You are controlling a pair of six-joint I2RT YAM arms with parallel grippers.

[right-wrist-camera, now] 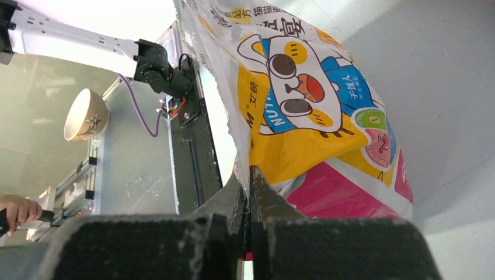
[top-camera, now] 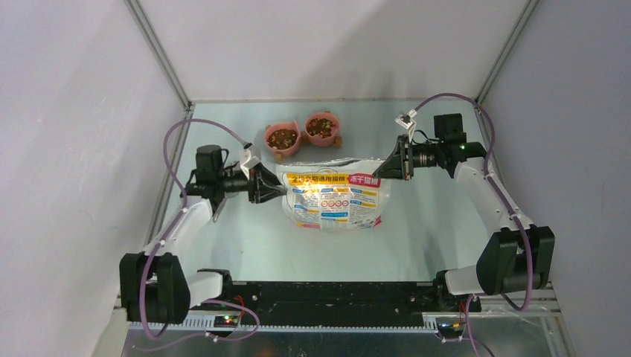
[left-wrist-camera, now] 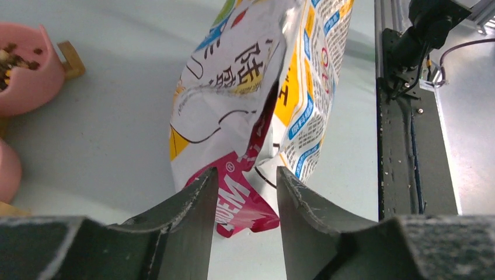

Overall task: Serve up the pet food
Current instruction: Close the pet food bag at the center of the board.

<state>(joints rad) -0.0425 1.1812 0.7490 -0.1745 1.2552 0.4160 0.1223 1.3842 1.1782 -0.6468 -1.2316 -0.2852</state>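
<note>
The pet food (top-camera: 283, 138) sits as small brown and reddish kibble in 2 pink bowls at the back of the counter (top-camera: 245, 238). One heap is in the left pink bowl (top-camera: 287, 152) and the other is in the right pink bowl (top-camera: 322, 141). The bowls stand just beside each other, and a tan wooden foot (top-camera: 338, 140) shows at the right bowl's side. In the left wrist view the kibble (left-wrist-camera: 8, 58) shows at the far left edge inside a pink bowl (left-wrist-camera: 36, 87).

In front of the bowls, near the middle of the counter, the printed cat-food bag (top-camera: 335, 195) stretches sideways between the 2 arms. Its white, yellow and blue printed panel faces up. I cannot tell whether its lower edge rests on the counter.

The left pincer (top-camera: 278, 191) is at the bag's left end. From its own camera, the left pincer (left-wrist-camera: 244, 175) has its fingers (left-wrist-camera: 195, 204) apart. The pink corner of the bag (left-wrist-camera: 251, 87) lies in the gap between them and is not squeezed.

The right pincer (top-camera: 379, 172) is at the bag's upper right corner. Seen from its wrist, the right pincer (right-wrist-camera: 248, 175) is pressed closed on the edge of the bag (right-wrist-camera: 315, 116), pinching the yellow and pink cat-picture panel between its fingers.

In the right wrist view a cream bowl (right-wrist-camera: 84, 116) stands beyond the black rail, well apart from the bag.
</note>
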